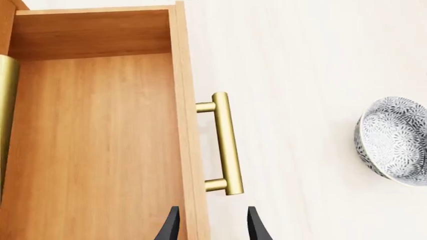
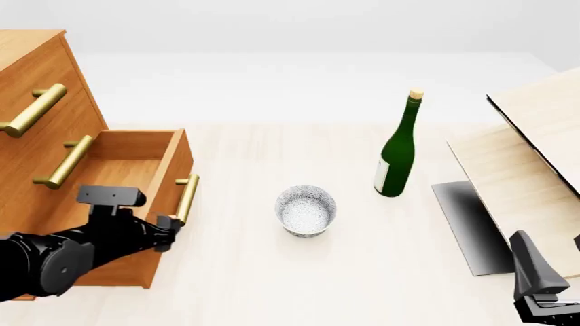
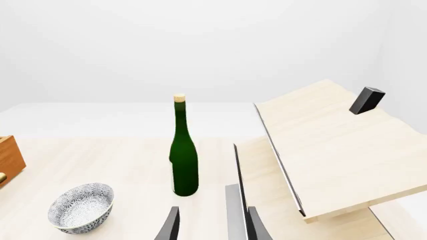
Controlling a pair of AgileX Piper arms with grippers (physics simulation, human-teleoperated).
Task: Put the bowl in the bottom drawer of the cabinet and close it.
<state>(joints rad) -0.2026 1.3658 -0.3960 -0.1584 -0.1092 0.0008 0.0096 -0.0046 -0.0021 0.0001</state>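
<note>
Bowl [image 1: 393,141] cut by left wrist frame edge; cabinet [image 2: 37,102] cropped at front view's left; right gripper [image 2: 541,285] mostly off-frame.

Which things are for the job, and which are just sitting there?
For the job: bowl, bottom drawer, cabinet.
Just sitting there: green wine bottle, pale wooden boards.

The white, grey-speckled bowl [image 2: 306,211] stands upright at the front view's centre, well apart from the orange-brown cabinet [image 2: 37,102] at left, whose bottom drawer [image 2: 136,163], 1 brass handle [image 2: 187,198] in front, is pulled open.
</note>
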